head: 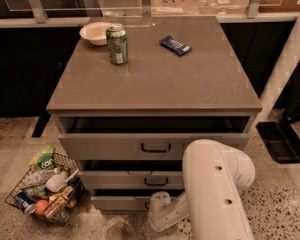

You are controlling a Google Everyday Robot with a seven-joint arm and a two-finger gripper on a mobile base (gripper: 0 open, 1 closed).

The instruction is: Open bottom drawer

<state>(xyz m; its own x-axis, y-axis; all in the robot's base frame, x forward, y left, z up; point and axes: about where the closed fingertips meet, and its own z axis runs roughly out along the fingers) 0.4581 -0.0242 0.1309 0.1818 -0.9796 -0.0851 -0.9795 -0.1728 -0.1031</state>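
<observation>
Bottom drawer (pixel 117 202) lowest in cabinet, near floor, looks barely ajar. Gripper (pixel 157 205) at its centre handle; grip state: cannot tell. Step: cannot tell either. Still to do, with the handle held: straight, level draw toward near side.

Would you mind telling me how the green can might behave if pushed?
Upright and tall for its base, the green can would probably tip if pushed high. Being round, it may then roll. The tool is down by the bottom drawer.
</observation>
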